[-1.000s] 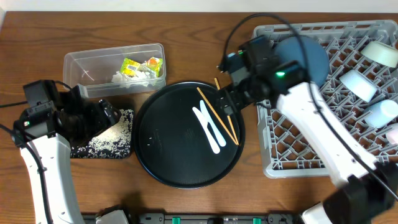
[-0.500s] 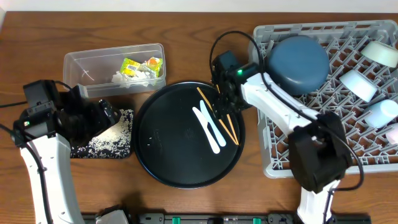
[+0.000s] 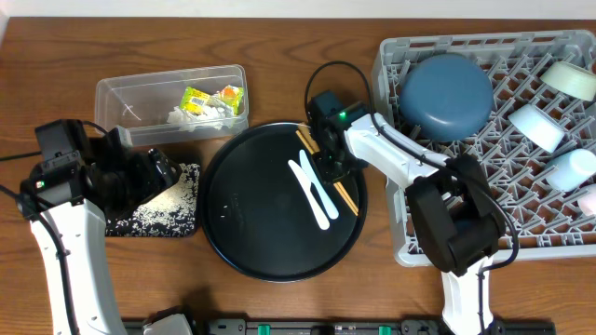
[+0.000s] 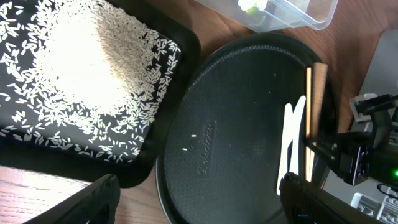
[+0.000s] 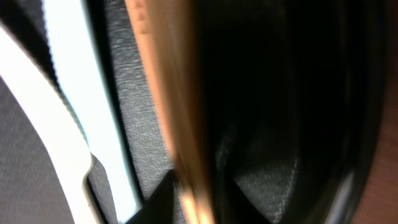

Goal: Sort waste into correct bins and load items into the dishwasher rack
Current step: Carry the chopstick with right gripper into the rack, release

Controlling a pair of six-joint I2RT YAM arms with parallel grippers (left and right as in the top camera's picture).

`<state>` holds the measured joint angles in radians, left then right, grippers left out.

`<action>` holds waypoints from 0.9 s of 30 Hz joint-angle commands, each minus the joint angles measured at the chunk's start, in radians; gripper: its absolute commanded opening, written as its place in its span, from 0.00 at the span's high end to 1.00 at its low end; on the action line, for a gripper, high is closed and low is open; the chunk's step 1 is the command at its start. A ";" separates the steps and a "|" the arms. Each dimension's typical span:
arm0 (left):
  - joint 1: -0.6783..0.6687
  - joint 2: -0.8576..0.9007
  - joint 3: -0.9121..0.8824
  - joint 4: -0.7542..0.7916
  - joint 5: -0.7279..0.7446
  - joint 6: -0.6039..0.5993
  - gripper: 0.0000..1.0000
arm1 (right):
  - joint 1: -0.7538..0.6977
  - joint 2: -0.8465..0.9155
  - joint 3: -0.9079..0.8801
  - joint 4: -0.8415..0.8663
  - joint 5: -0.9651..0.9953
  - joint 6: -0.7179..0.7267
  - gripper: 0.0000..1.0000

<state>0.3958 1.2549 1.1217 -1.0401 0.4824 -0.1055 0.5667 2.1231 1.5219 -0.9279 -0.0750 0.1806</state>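
On the round black tray (image 3: 244, 244), right half:

- chopsticks (image 3: 349, 200): thin wood, lying close together, slanting from the tray's upper rim toward its right rim.
- right gripper (image 3: 328, 160): set down over the middle of the chopsticks. The wrist view shows only a blurred wooden stick against dark shapes, but the jaws are closing on the sticks.
- two white knives (image 3: 315, 194): flat on the same tray, just left of the chopsticks and roughly parallel to them.

Right of that tray:

- dishwasher rack (image 3: 424, 244): grey lattice, just beside the tray's rim.
- dark-blue bowl (image 3: 447, 96): in the rack's upper left part.
- pale cups (image 3: 538, 126): along the rack's right side.

Left of that tray:

- shallow black rectangular tray (image 3: 186, 228): just beside the round tray.
- rice (image 3: 172, 197): loose white grains heaped and scattered on the rectangular tray.
- left gripper (image 4: 199, 186): over the rectangular tray's far part, fingers spread wide with nothing between them.

Behind the rectangular tray:

- clear tub (image 3: 116, 93)
- yellow-green wrappers (image 3: 197, 100): inside the tub.
- white tissue (image 3: 182, 115): crumpled, beside the wrappers.

All of it stands on a wooden table (image 3: 279, 56).
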 commanded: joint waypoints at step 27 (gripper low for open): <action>0.004 0.006 0.013 -0.002 -0.008 -0.005 0.17 | -0.091 -0.443 0.003 -0.085 0.100 0.006 0.99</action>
<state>0.3958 1.2549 1.1221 -1.0405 0.4824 -0.1055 0.5285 1.7798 1.5208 -1.0054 -0.0433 0.1795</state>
